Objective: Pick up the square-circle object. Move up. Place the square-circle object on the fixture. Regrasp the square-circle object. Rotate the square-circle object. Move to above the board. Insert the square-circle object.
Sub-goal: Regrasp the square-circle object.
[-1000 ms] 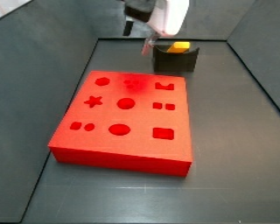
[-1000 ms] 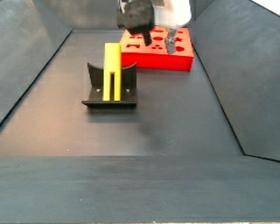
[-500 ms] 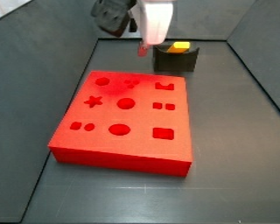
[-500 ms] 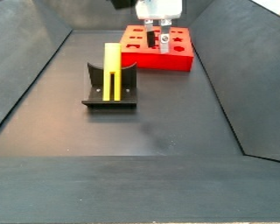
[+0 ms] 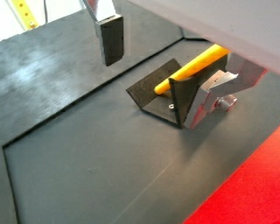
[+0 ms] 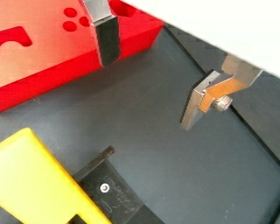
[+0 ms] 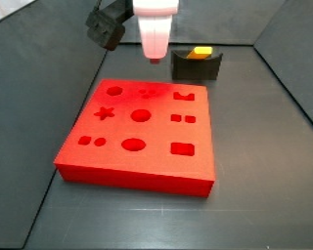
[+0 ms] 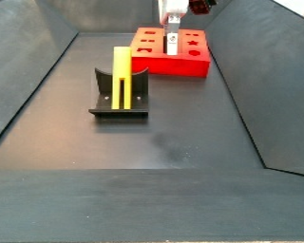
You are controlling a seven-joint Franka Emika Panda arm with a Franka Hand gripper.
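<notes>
The pincer is hanging high w/ its two flat silver finger plates spread wide apart and nothing btwn them; in a side view the pincer is sitting above the far edge of the large flat red board w/ shaped cut-outs, well apart from the peg. The slim yellow-orange square-circle bar is resting in the small dark, nearly black L-bracket fixture on the dark floor, not held. In that side view its long axis is running up along the fixture's back plate, tilted rather than lying flat, upper end pointing up and toward the camera; in a wrist view the bar is slanting out past the fixture edge. Judging the regrasp as the step in hand, risks look like: fingers coming down off-centre and knocking the bar sideways out of the fixture; a finger tip clipping the bracket wall on approach; or closing too near one end, so the bar is pivoting in the pads during rotation and arriving misaligned for the board hole. Which end is square vs round can't be told.
</notes>
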